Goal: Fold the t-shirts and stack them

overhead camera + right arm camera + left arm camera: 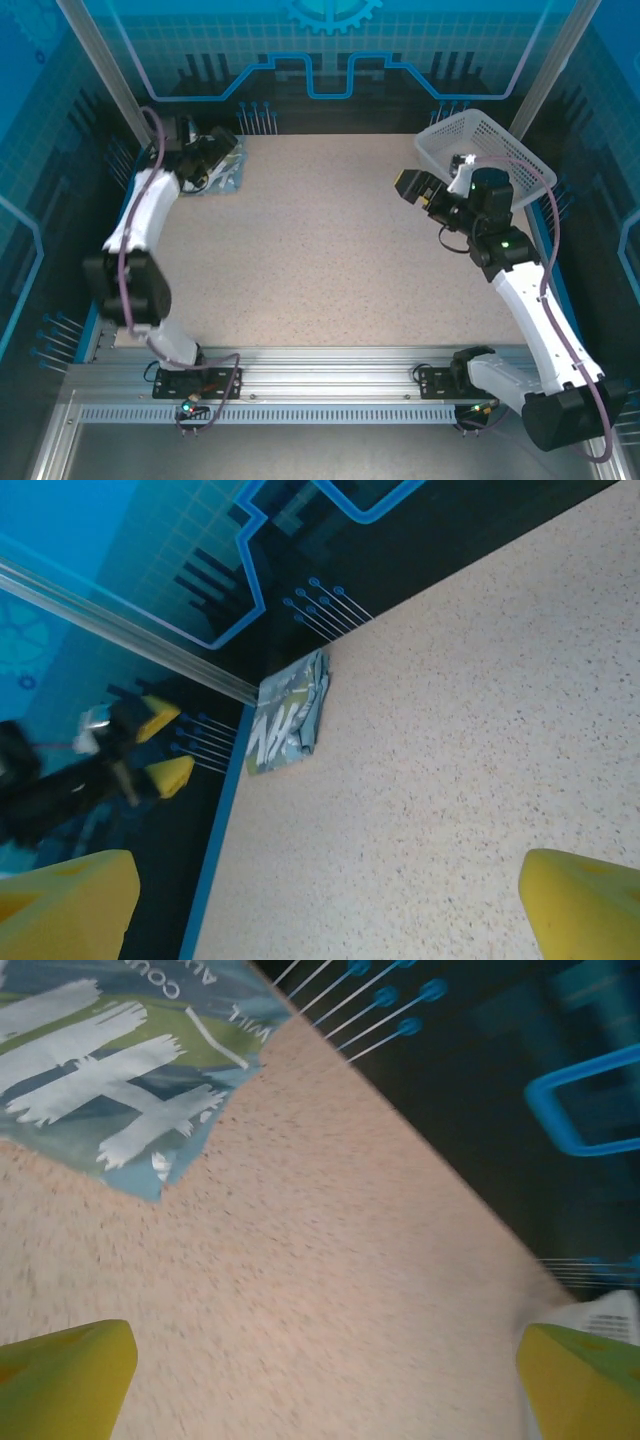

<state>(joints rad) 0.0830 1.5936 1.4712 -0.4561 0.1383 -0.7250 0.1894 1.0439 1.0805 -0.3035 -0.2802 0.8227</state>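
Note:
A folded light grey-blue t-shirt point(229, 179) with white printed characters lies in the table's far left corner. In the left wrist view the t-shirt point(110, 1070) is at the upper left, and in the right wrist view the t-shirt point(290, 720) is small and folded by the table edge. My left gripper point(212, 150) hovers just beside and above it, open, its yellow fingertips point(60, 1375) wide apart over bare tabletop. My right gripper point(408, 186) is open at the right, nothing between its fingertips point(585, 905). Across the table from it, the left gripper point(165, 748) is open too.
A white lattice basket point(520, 150) stands tilted at the far right corner, just behind the right arm. The speckled beige table point(310, 260) stretches between the two arms. Blue wall panels close in the back and both sides.

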